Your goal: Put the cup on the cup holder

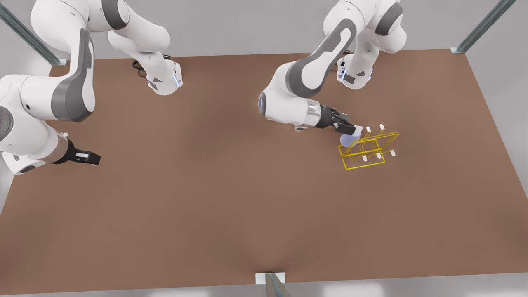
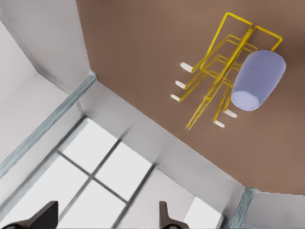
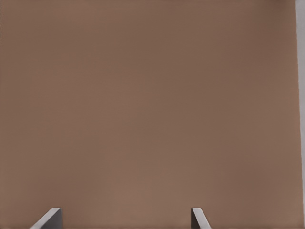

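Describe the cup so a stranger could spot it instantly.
On the brown table, toward the front view's right, a yellow wire cup holder stands by the open left gripper; the right gripper waits opposite. The cup leans on its prongs, the only solid, smooth lavender-blue shape among thin wires.

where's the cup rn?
In the front view the cup is at the table's right, on the cup holder at its left end, with the left hand right at it. The right hand waits far left.
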